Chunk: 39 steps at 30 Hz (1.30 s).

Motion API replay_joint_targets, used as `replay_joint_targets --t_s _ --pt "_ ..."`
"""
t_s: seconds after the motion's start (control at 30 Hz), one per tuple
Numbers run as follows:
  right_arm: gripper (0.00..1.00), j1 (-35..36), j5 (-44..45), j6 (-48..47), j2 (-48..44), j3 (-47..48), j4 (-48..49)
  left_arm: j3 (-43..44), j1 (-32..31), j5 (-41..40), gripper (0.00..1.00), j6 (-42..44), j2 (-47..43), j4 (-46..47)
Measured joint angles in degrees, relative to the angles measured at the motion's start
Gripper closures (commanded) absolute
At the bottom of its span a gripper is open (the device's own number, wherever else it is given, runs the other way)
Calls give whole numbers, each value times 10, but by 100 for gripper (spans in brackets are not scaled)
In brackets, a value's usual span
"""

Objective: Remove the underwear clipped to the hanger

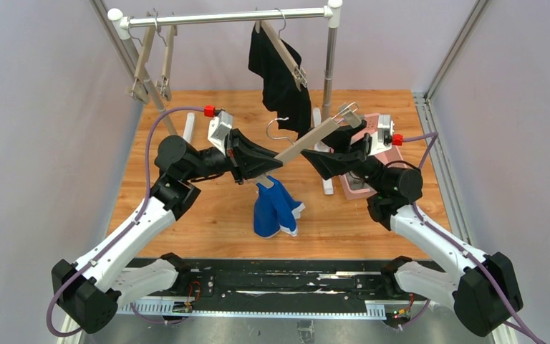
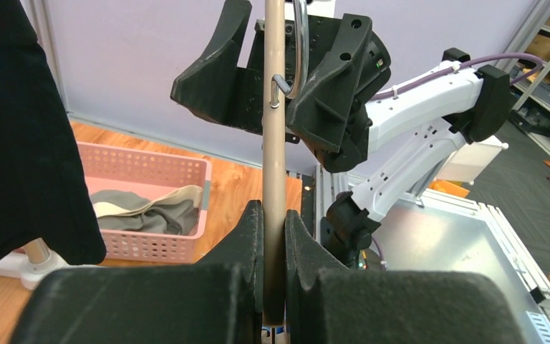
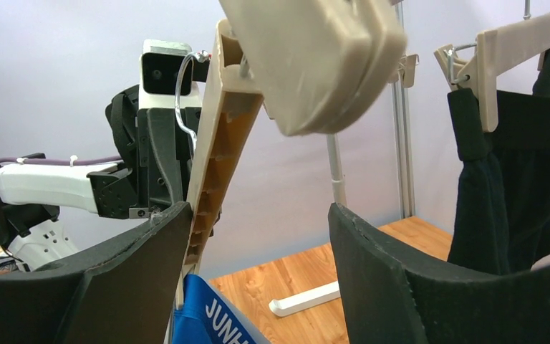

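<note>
Right claw (image 3: 258, 215) wide around hanger (image 3: 218, 140)

The left gripper (image 2: 272, 215) and right gripper (image 3: 258, 211) are matt black. Between them runs a plain beige hanger (image 2: 275, 165). Just below the left gripper are bright blue briefs (image 1: 276, 208) with white lettering. Beyond both grippers, plain black briefs (image 1: 281, 79) are on a second hanger (image 1: 283, 50), also beige. Beside the right gripper, a pink basket (image 2: 150, 168) patterned with a grid of small holes contains grey briefs (image 2: 165, 215) with a pale cream waistband. The table (image 1: 208, 215) is orange-brown wood grain.
</note>
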Motion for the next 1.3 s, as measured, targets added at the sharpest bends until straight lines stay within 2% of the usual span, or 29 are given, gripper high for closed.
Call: replay_joint_targets --t_s 0.23,0.4,0.6,0.67,0.73,0.77,1.03,1.17,1.3 --pt "31 0 0 5 10 12 18 -5 0 -4 100 -4 -3 6" --pt "39 0 -1 23 24 28 33 -5 0 -5 100 -8 3 14" --pt "65 6 -1 37 32 44 37 -5 0 -3 100 -9 13 15" --pt "78 9 -3 44 33 45 38 -5 0 -5 100 -9 15 16" --pt "97 12 -4 49 33 47 36 -5 0 -6 100 -11 18 19" --pt "99 12 -5 50 33 48 35 -5 1 -7 100 -12 20 23" --pt "99 19 1 57 19 57 5 -3 3 -1 97 -10 24 38" --pt "99 22 6 45 9 53 -6 -3 3 0 87 -10 24 40" --pt "99 22 5 42 7 53 -6 -4 3 0 73 -13 24 40"
